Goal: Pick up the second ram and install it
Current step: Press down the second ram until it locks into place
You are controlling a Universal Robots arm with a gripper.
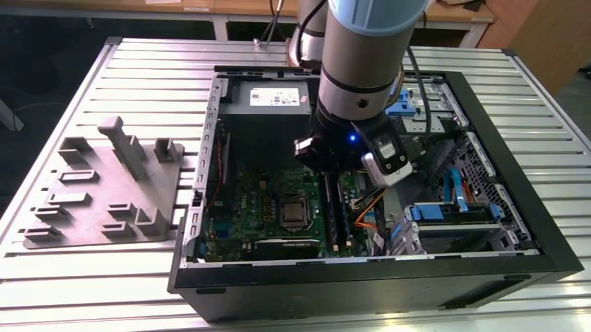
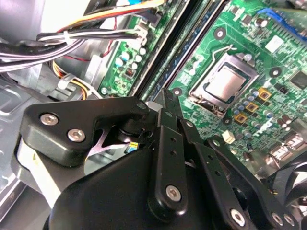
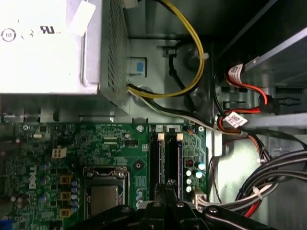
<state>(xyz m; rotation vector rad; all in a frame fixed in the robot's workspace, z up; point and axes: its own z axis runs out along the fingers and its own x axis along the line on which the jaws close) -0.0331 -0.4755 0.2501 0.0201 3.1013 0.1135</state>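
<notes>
Black hand (image 2: 165, 103) low inside the computer case (image 1: 517, 200), fingers pinched together above the memory slots (image 3: 168, 153); memory stick (image 1: 333, 207) standing in the slots just beneath.

1. Arm (image 1: 365, 62): thick cylindrical segment, pale blue-grey cap above a silver-grey body, ringed by a black band.
2. Wrist: black housing carrying a small blue indicator light (image 1: 352, 139); a white-and-grey camera module (image 1: 386, 160) is mounted on the exterior view's right side.
3. Cable (image 1: 416, 76): black, running alongside the arm.
4. Gripper (image 2: 165, 103): matte black linkage bars and plates in the second wrist view, joined by silver round-head screws (image 2: 173, 193); small holes run along the centre bar.
</notes>
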